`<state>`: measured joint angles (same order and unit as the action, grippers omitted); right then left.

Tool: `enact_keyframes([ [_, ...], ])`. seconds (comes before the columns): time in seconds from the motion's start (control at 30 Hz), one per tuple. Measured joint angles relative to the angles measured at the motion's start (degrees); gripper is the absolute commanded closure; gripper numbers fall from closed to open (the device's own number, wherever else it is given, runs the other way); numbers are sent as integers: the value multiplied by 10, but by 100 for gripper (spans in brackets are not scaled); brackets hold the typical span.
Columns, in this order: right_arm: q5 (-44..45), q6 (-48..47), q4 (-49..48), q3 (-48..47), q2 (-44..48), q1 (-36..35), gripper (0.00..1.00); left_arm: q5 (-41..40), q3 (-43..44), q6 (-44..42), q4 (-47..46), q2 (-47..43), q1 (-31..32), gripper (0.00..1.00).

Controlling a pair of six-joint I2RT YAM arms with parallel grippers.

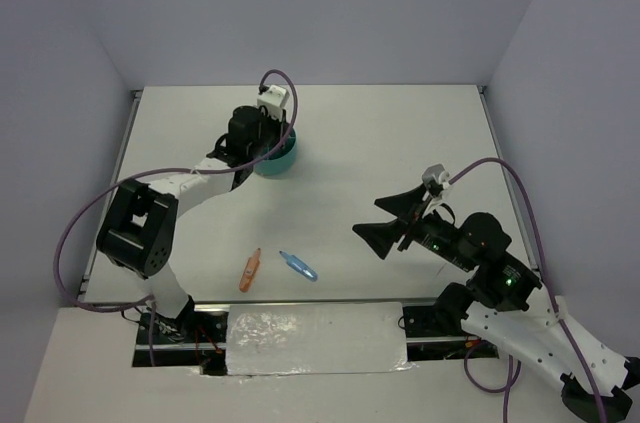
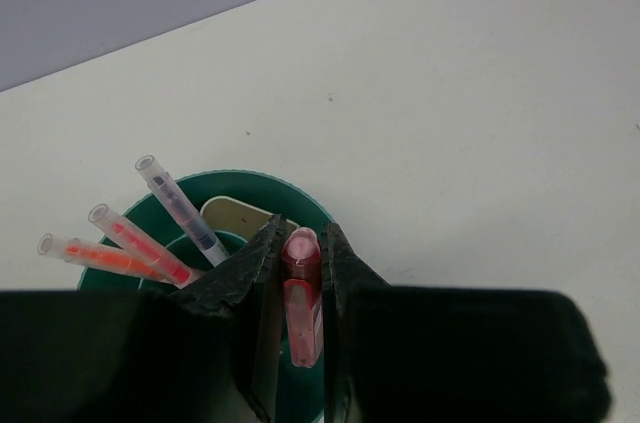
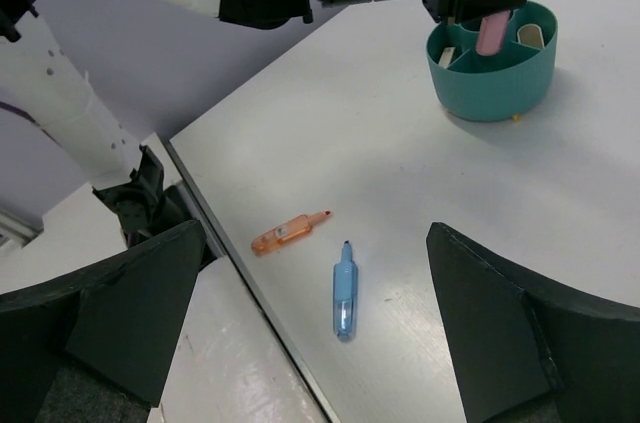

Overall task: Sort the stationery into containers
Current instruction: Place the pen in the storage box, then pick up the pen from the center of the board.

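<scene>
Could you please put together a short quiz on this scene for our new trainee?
1. True or false: the right gripper is shut.
2. What does the left gripper hold at the round teal plastic organiser cup? A) stubby pink marker B) eraser block C) grey pen
3. How many markers lie loose on the white table?
Key: 1 false, open; 2 A; 3 two: stubby orange marker, stubby blue marker.

Teal cup [image 3: 490, 91], pink marker [image 2: 301, 293], orange marker [image 3: 286, 234], blue marker [image 3: 344, 295], white table [image 1: 400, 143]
</scene>
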<state>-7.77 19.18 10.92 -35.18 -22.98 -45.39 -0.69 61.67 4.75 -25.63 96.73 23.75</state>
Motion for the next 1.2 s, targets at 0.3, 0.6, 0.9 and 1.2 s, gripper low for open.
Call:
enact_keyframes([
  [0.3,-24,-2,-3,7,-17,0,0,-11,-12,10,-47,12,-10,17],
  [0.6,-41,-9,-28,31,-129,0,0,-31,-83,44,-65,-70,-10,1],
  [0.9,54,-58,-4,-43,-419,-136,8,-153,-2,233,198,-276,-9,1],
  [1.2,163,-90,51,-175,-662,-240,27,-146,-55,311,447,-473,-25,1],
])
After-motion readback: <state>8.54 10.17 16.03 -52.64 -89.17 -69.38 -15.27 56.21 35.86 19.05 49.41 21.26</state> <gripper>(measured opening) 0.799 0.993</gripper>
